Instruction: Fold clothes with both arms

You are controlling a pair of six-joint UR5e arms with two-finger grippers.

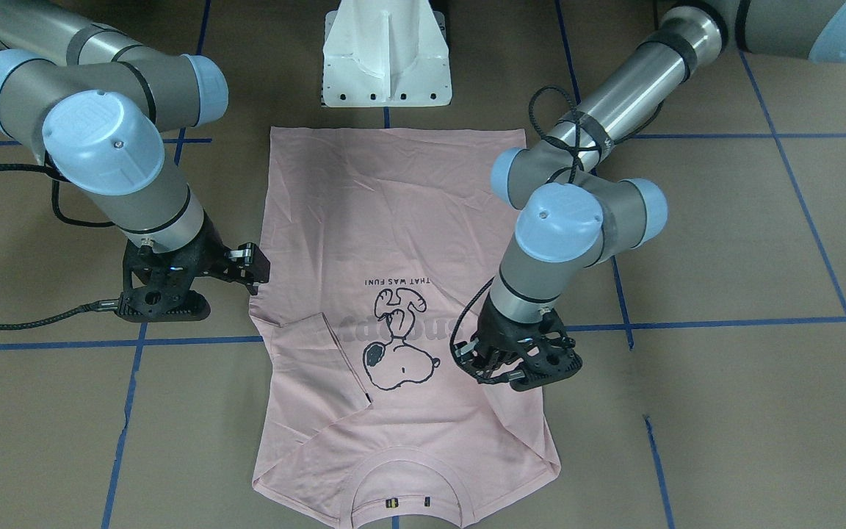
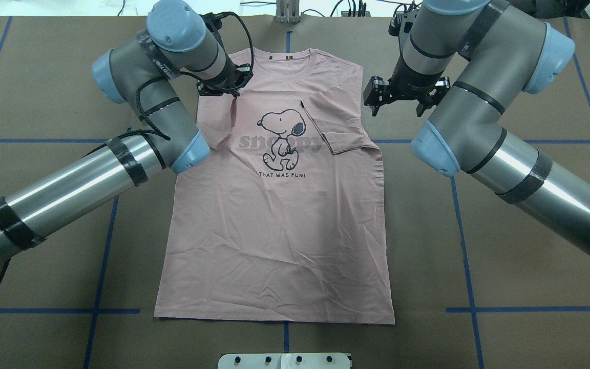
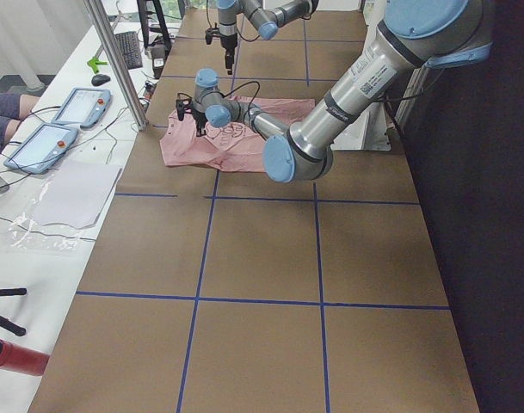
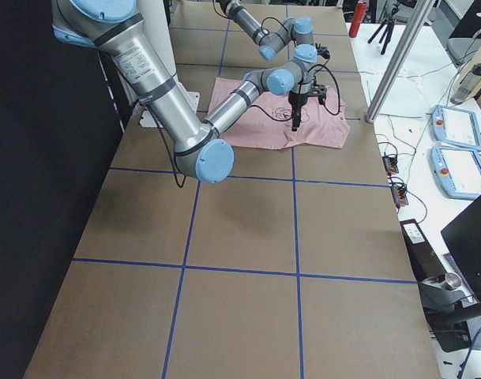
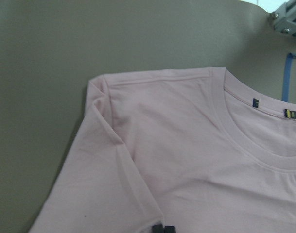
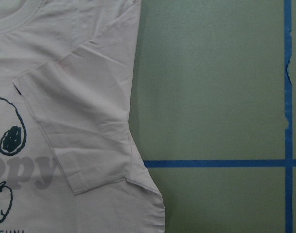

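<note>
Bare table (image 2: 479,246) open on both outer sides of T-shirt (image 2: 274,230). Left arm (image 2: 69,195) and right arm (image 2: 530,174) slant over those flanks. Left gripper (image 2: 226,92) and right gripper (image 2: 395,106) crowd collar end. White pedestal (image 2: 285,360) stands near hem.

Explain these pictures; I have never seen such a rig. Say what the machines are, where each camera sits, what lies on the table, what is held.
Two jointed robot arms work at a brown table, each ending in a two-finger gripper. One camera looks down from behind the robot, one faces it, two watch from the table's ends, one rides on each wrist. A pink Snoopy T-shirt lies flat, print up, both sleeves folded inward. The left gripper is shut at one sleeve's edge; whether it pinches cloth is unclear. The right gripper hangs open beside the shirt, holding nothing.
</note>
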